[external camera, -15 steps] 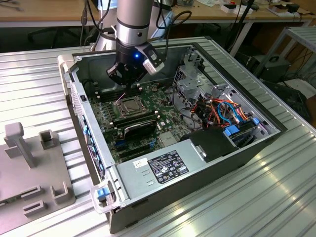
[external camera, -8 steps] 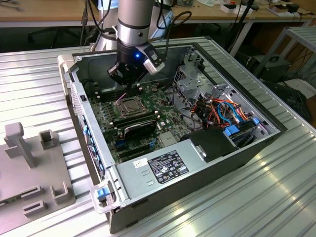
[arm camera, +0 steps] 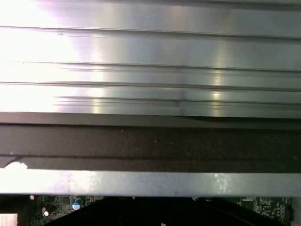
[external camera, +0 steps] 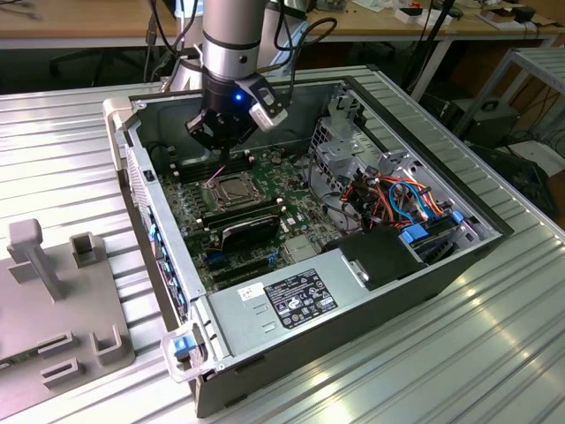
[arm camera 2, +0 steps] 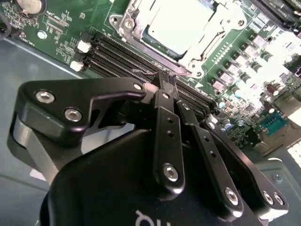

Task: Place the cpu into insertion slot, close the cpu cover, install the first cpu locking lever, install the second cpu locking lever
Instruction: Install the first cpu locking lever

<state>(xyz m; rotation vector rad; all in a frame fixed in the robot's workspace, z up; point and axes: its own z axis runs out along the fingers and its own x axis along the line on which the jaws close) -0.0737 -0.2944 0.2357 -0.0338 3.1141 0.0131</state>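
CPU seated in socket, cover down; pincer at the socket's edge.

The cpu (arm camera 2: 181, 23) lies in the insertion slot (external camera: 231, 189), framed by the cpu cover (arm camera 2: 136, 21). The pincer (arm camera 2: 168, 81), clenched on a thin locking lever (arm camera 2: 146, 72) beside the memory slots (arm camera 2: 120, 54), stands just outside the socket; the arm hangs steeply above the motherboard (external camera: 185, 201).
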